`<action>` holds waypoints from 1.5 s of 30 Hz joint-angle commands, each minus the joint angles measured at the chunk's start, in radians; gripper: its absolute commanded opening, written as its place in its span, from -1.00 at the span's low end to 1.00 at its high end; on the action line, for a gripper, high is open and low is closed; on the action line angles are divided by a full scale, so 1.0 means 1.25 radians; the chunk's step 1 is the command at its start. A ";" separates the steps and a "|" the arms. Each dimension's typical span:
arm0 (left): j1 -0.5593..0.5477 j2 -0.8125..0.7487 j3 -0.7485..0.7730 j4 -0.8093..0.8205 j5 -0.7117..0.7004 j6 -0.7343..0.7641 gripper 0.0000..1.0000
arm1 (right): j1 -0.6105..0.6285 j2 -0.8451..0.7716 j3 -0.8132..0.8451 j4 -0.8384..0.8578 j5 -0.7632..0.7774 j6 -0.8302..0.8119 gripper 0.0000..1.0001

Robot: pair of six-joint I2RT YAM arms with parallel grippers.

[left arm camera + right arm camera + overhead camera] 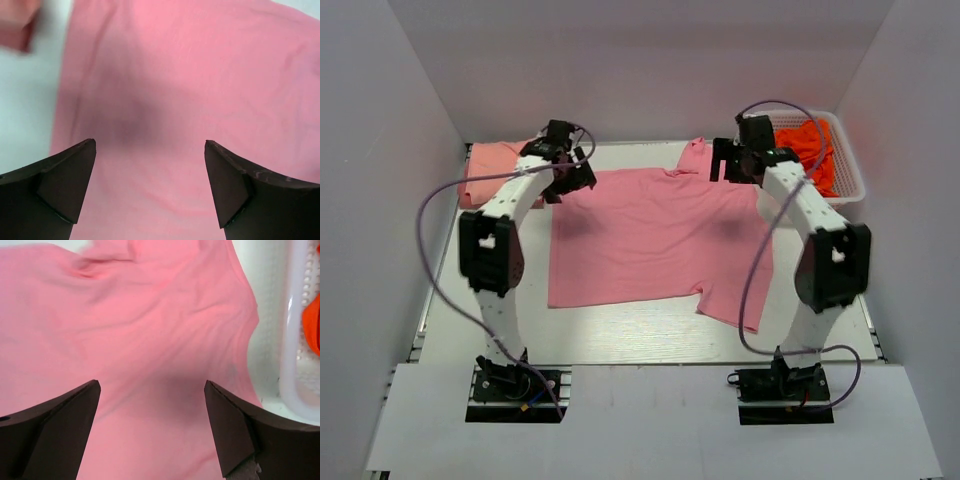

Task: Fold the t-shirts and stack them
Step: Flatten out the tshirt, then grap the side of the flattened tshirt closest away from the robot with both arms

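Far left on the bench, the paler salmon t-shirt sat folded into a compact block against the back corner, and the left wrist view caught only a blurred corner of it. Just to its right, the left fingers hung over the far left corner of the rose pink t-shirt. They were spread wide in the wrist view, with nothing between them but pink cloth and a soft shadow on it. That rose shirt was the big item in play, lying opened out flat across the middle of the bench, apart from the folded one. A sleeve stuck out at its near right corner and a small peak of fabric rose at the far edge. Over at the far right corner of the shirt, the right fingers pointed down at the cloth. They too stood wide apart and empty, and the fabric under them was lightly rippled, with its edge running just beside the basket. The white plastic basket stood at the far right of the bench, its rim bright in the right wrist view. Inside it lay a crumpled orange garment, seen there as a sliver of orange through the basket wall.
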 commanded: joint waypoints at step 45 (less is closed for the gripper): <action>0.010 -0.674 -1.009 0.159 -0.011 -0.293 -1.00 | 0.004 -0.811 -1.046 -0.086 -0.038 0.519 0.60</action>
